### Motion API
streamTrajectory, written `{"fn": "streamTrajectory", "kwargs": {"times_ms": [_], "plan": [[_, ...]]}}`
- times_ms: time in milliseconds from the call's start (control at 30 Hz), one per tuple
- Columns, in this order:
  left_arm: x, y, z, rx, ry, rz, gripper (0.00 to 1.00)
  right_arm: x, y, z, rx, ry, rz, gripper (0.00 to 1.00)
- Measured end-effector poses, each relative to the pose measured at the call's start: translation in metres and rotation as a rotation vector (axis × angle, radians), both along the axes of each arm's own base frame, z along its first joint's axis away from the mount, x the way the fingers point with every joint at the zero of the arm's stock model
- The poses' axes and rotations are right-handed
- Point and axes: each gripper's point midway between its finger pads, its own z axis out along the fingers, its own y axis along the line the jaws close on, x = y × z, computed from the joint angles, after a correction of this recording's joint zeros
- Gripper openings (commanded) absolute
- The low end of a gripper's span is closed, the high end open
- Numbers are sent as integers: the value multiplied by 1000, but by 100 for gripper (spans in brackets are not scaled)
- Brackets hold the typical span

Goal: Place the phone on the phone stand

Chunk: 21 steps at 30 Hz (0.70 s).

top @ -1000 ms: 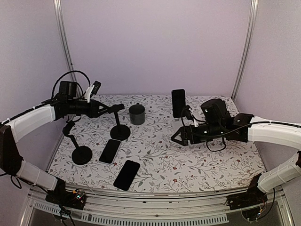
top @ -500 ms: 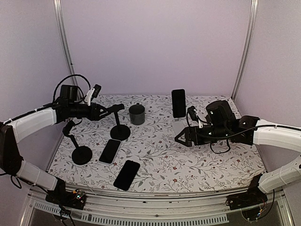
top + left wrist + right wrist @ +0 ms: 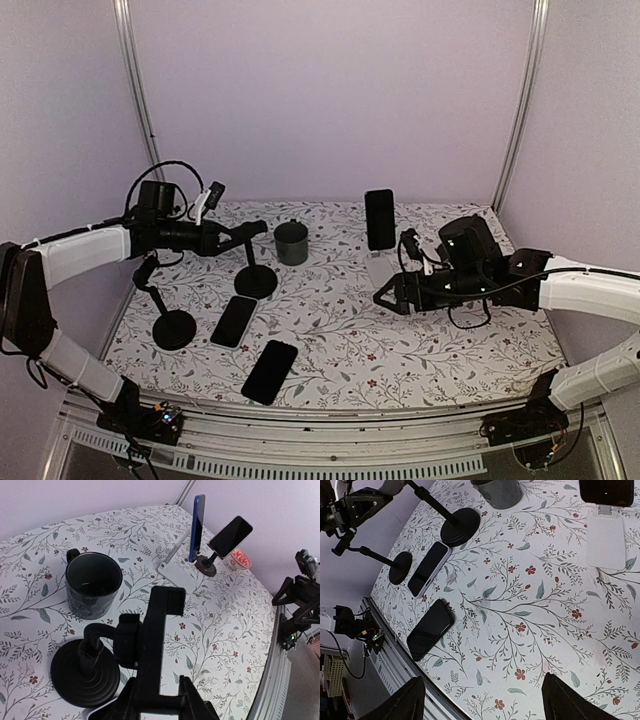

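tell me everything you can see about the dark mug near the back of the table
The mug is dark grey and glossy, like glazed ceramic, with a round open mouth and one loop handle on its side. It stands upright on the flowered tablecloth near the back, just behind the round-based phone stand and apart from it. Its inside is dark and nothing shows in it. Only the cloth touches it.

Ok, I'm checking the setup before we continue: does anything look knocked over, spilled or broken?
Nothing stands out: the mug is upright with no spill, and the two loose phones lie flat.
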Motion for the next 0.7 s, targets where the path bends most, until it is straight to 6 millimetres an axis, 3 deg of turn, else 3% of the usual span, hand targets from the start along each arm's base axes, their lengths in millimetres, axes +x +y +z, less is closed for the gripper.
{"fn": "streamTrajectory", "kwargs": {"times_ms": [233,700], "plan": [[-13,-26,4,-16,1,-71,10,-3,-7,-4,-3,3,-18,82],[-92,-142,38,-100,-14,-412,7,-12,-36,-12,-6,-19,-95,82]]}}
